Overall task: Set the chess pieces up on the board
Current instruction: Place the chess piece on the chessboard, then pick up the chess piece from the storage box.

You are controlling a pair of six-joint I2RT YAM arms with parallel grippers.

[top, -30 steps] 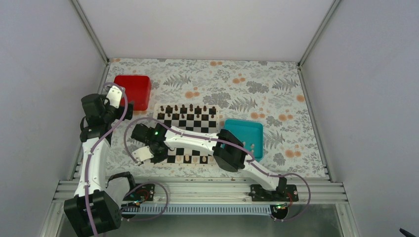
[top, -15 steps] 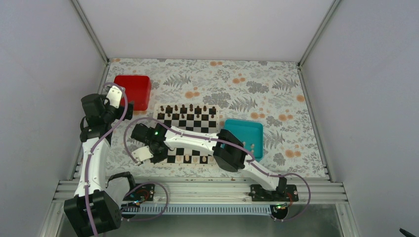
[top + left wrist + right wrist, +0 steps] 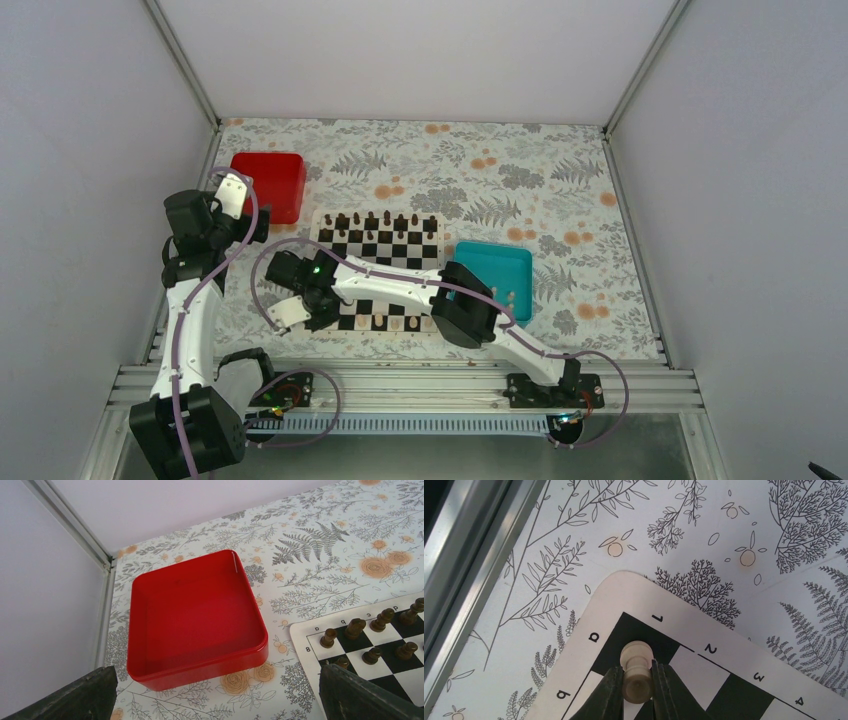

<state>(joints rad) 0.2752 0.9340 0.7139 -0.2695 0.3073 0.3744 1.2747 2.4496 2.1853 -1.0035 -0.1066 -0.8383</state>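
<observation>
The right gripper has its fingers clamped on a pale chess piece over the corner square of the board, low in the centre of the right wrist view. The left gripper hangs with its fingers wide apart, in the bottom corners of its view, near the red tray.

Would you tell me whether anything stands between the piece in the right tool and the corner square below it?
Nothing visible does. The right tool grips the light chess piece directly over the dark corner square, and no other piece stands on that square.
</observation>
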